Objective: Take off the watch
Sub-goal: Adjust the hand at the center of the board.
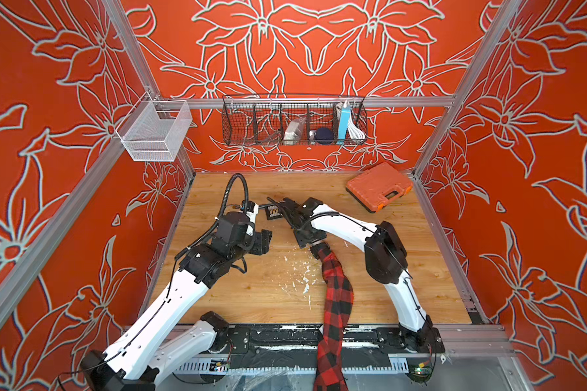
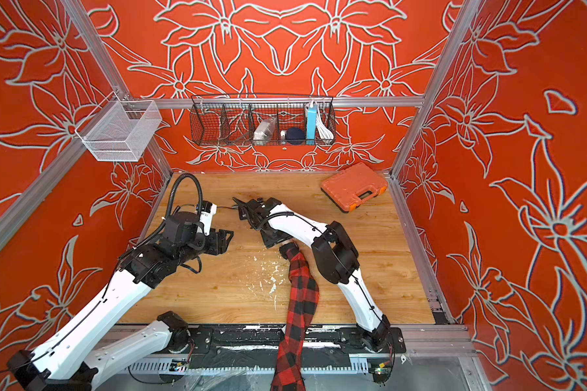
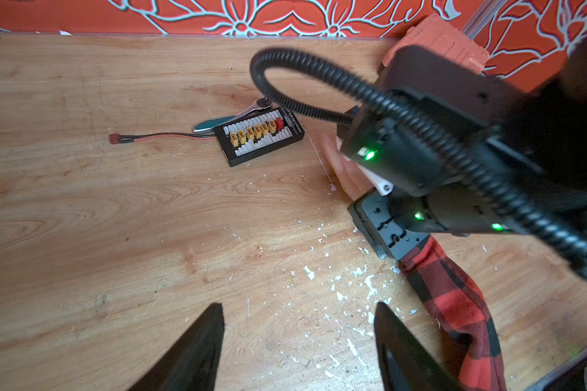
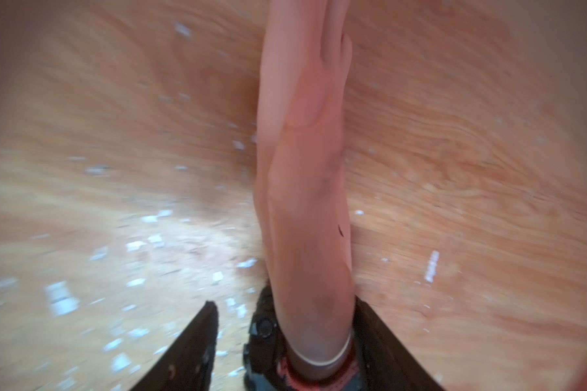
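Tabletop: scuffed light-wood tabletop, flecked with white chips.
Sleeve: red-and-black plaid fabric sleeve, reaching in from the near edge in both top views.
Hand: pale bare hand, fingers stretched out along the wood beyond the cuff.
Left claw: black two-fingered left claw, spread wide over bare wood beside the sleeve and holding nothing.
Right claw: black two-fingered right claw, jaws parted and straddling the wrist. One finger stands clear of the watch, the other lies against the wrist's far side, and nothing is gripped.
Watch: small black round-cased wristwatch, on the wrist between hand and cuff, visible just on the near side of the right claw from above.
Step in hand: probably taking hold of the watch.
Doing it well: pinch only case or strap, never skin. Draw it slowly along the hand toward the fingertips. I cannot tell whether the buckle is undone, so ease rather than tug.
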You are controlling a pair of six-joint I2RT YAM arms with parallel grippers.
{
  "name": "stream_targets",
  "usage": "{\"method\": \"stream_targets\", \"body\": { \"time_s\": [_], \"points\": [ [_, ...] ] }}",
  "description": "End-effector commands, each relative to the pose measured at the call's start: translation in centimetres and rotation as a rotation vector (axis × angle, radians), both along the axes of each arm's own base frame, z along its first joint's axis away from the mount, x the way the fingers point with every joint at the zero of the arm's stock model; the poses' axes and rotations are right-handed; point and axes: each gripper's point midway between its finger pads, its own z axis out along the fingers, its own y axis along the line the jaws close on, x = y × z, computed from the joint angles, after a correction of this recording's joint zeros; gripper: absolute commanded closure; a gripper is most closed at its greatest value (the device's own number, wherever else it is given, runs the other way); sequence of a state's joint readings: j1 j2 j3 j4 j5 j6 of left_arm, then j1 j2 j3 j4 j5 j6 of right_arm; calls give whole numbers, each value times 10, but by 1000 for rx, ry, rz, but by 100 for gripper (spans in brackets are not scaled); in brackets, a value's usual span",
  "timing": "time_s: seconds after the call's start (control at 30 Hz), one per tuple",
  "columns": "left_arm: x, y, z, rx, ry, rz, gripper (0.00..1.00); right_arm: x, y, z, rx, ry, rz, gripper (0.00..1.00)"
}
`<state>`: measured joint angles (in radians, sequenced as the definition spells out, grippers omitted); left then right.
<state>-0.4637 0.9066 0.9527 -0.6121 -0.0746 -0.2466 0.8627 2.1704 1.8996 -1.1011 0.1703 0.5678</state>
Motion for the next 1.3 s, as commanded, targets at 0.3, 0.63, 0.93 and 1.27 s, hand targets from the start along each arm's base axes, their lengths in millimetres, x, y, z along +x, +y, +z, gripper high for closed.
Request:
{"method": "stream_targets", "body": {
  "time_s": [0.3,0.63,0.93,1.27],
  "points": [
    [7,-19,-34,-80,155,18,32,-5,-37,50,427,12,-109,33],
    [22,-117,-73,-204,386,-39,46,-43,-80,31,527,84,-20,33],
    [35,-163,-128,-204,560,-41,58,-59,-77,3,621,176,32,34],
    [45,-175,-168,-146,642,-38,63,-64,-74,-25,624,228,43,33]
  ]
}}
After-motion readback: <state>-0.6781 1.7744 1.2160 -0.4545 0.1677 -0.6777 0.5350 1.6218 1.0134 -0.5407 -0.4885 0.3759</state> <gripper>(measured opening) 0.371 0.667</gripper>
